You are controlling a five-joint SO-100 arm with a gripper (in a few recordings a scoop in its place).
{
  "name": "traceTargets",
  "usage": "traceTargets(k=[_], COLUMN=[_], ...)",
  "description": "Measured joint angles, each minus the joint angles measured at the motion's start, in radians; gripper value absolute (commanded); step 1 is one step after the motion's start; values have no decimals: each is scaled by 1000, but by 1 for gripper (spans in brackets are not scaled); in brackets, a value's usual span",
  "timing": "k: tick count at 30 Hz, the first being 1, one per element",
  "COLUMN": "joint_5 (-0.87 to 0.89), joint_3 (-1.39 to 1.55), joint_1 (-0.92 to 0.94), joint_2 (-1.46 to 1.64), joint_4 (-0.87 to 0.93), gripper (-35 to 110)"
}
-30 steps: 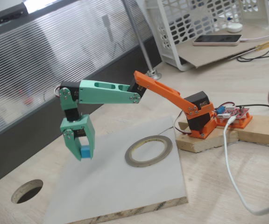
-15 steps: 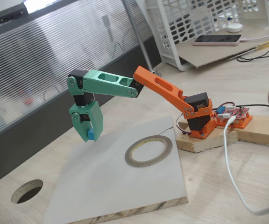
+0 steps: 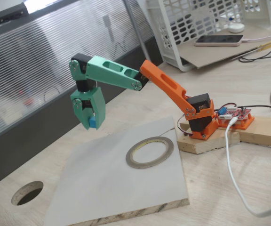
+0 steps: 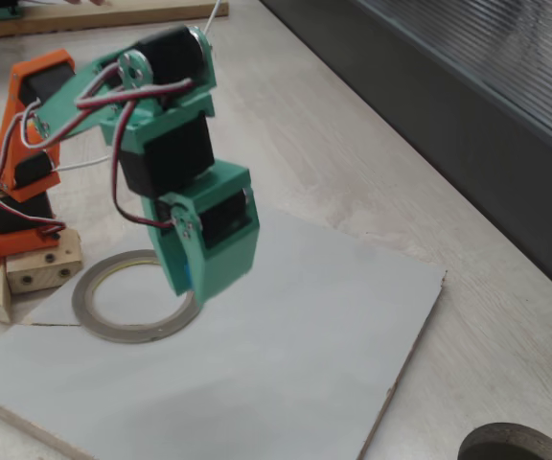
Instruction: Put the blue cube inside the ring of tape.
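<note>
My green gripper (image 3: 90, 125) hangs in the air above the far left part of the grey board (image 3: 112, 188), shut on the blue cube (image 3: 93, 123), which shows as a small light-blue block between the jaws. The ring of tape (image 3: 149, 151) lies flat on the board, to the right of the gripper and nearer the orange arm base, with its middle bare. In the other fixed view the gripper (image 4: 195, 290) hovers just right of the ring of tape (image 4: 113, 331), and only a thin blue sliver of the cube (image 4: 191, 277) shows.
A round hole (image 3: 27, 192) is cut in the wooden tabletop at the lower left, also visible as a dark hole (image 4: 511, 446). The arm's orange base (image 3: 199, 122) sits on a wooden block. A white cable (image 3: 232, 165) and a white basket (image 3: 196, 28) lie to the right.
The gripper has risen higher in the air with the blue cube still held, and has moved up and slightly right. The ring of tape has not moved.
</note>
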Motion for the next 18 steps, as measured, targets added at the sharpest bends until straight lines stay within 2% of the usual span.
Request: traceTargets(k=[18], joint_5=[0], joint_3=[865], joint_1=[2], joint_2=[477], joint_4=[-2], gripper=[6])
